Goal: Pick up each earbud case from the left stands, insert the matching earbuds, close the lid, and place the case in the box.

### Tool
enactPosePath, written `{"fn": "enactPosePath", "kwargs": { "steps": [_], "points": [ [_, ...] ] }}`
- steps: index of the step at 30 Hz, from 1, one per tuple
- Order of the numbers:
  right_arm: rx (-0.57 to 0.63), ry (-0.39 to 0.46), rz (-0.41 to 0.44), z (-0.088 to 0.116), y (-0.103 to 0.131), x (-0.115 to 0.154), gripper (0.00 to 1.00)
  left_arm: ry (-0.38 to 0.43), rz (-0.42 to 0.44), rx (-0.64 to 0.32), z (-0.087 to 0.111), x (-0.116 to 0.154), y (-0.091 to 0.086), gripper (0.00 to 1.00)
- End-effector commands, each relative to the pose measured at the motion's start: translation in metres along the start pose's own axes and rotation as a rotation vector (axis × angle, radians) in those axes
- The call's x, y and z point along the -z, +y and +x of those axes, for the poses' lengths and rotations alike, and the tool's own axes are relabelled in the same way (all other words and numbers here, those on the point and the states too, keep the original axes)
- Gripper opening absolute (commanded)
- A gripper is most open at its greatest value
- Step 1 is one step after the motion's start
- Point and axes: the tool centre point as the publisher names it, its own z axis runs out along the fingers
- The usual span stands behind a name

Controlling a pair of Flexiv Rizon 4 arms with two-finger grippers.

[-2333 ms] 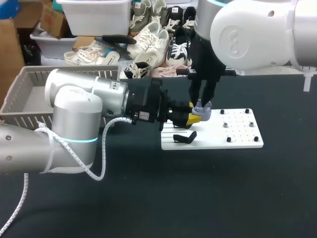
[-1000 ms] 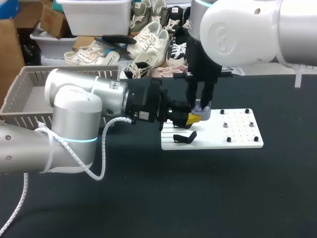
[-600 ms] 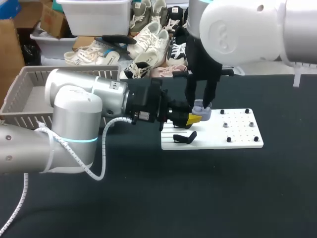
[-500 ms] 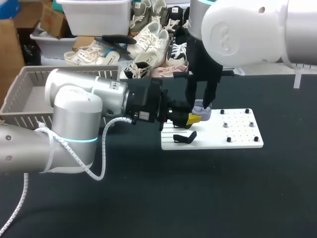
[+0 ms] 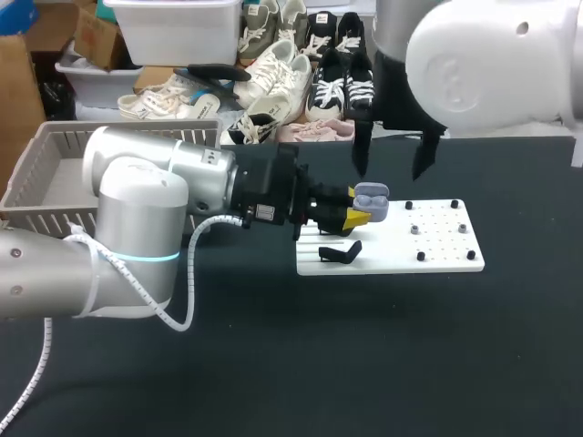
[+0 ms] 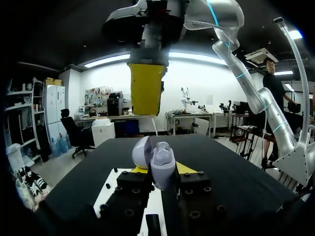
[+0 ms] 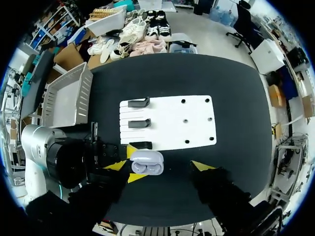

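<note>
Basket (image 5: 55, 173): behind the left gripper, partly hidden by that arm.
Left gripper (image 5: 357, 217): clamped on the lavender earbud case (image 5: 371, 199), lid open; both earbuds sit inside.
White board (image 5: 442, 248): beneath this gripper, bare pegged area ahead.
Right gripper (image 5: 390, 171): spread wide, empty, above the case, not touching.

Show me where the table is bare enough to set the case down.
Bare table lies in front of the white board and to its right. It is crowded at the board's left end, where the left gripper holds the case by the stands.
</note>
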Motion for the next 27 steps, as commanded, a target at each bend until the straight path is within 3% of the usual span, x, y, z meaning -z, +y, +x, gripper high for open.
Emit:
{"fn": "enactPosePath", "kwargs": {
  "steps": [1,14,27],
  "points": [
    [-0.025,0.002,0.004,-0.013,-0.008,-0.007,1.00,0.000,0.000,0.000,0.000,0.000,0.001,0.00],
    [-0.092,0.053,0.015,-0.047,-0.027,-0.038,1.00,0.000,0.000,0.000,0.000,0.000,0.001,0.00],
    [-0.082,0.101,-0.011,-0.026,-0.022,-0.048,1.00,0.000,0.000,0.000,0.000,0.000,0.001,0.00]
  ]
}}
